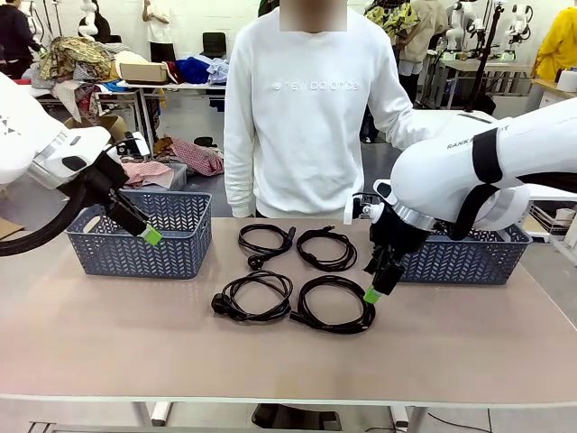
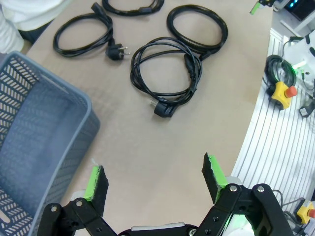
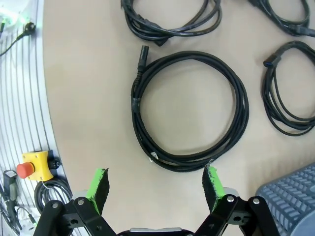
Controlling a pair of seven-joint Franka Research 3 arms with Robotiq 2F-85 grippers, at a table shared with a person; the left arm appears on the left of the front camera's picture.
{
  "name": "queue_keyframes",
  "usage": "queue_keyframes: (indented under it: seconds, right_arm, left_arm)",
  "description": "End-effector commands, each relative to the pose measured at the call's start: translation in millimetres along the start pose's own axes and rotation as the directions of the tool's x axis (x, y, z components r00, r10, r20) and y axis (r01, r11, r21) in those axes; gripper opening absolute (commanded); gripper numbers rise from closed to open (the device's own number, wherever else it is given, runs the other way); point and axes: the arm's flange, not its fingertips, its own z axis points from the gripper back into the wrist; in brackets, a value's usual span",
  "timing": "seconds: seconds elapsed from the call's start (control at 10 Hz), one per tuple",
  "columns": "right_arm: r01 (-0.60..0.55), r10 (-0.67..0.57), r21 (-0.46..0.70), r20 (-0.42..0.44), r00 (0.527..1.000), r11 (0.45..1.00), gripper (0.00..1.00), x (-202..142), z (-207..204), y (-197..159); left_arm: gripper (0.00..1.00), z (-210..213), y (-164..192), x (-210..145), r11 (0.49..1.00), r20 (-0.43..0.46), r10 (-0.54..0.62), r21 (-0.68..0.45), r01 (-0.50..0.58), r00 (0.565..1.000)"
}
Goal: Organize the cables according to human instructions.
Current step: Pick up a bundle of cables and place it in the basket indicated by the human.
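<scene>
Sorting not begun: all four cables (image 3: 241, 105) are lying mid-table, none in a basket (image 1: 135, 245).
I'm hovering both claws, apart and empty: right claw (image 1: 371, 291) over the coil nearest the table's near edge, left claw (image 1: 151, 236) by the left-edge basket.

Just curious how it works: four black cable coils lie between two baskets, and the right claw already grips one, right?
Not quite: the right gripper is open and empty, poised at the near-right coil, as the right wrist view shows. The rest holds.

Cables (image 1: 293, 314) btw. L basket (image 1: 135, 248), R basket (image 1: 469, 262)
</scene>
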Motion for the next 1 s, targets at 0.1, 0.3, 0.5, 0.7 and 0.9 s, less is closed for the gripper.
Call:
queue_keyframes:
  seconds: [0.1, 0.3, 0.5, 0.7, 0.9]
  right_arm:
    - [0.006, -0.006, -0.012, -0.065, 0.998, 1.000, 1.00, 30, -24, 0]
    - [0.000, -0.001, -0.014, -0.112, 0.994, 1.000, 1.00, 45, -41, 2]
    - [0.003, -0.008, -0.029, -0.163, 0.987, 1.000, 1.00, 55, -58, 3]
    - [0.011, -0.020, -0.048, -0.212, 0.977, 0.999, 1.00, 60, -75, 3]
    - [0.004, -0.012, -0.035, -0.223, 0.975, 0.999, 1.00, 63, -87, 4]
  left_arm:
    - [1.00, -1, 2, -2, 1.000, 0.025, -0.014, -0.017, 0.014, 1.000]
    - [1.00, -1, 2, -2, 1.000, 0.025, -0.014, -0.017, 0.014, 1.000]
    - [1.00, -1, 2, -2, 1.000, 0.025, -0.014, -0.017, 0.014, 1.000]
    - [1.00, -1, 2, -2, 1.000, 0.025, -0.014, -0.017, 0.014, 1.000]
    - [1.00, -1, 2, -2, 1.000, 0.025, -0.014, -0.017, 0.014, 1.000]
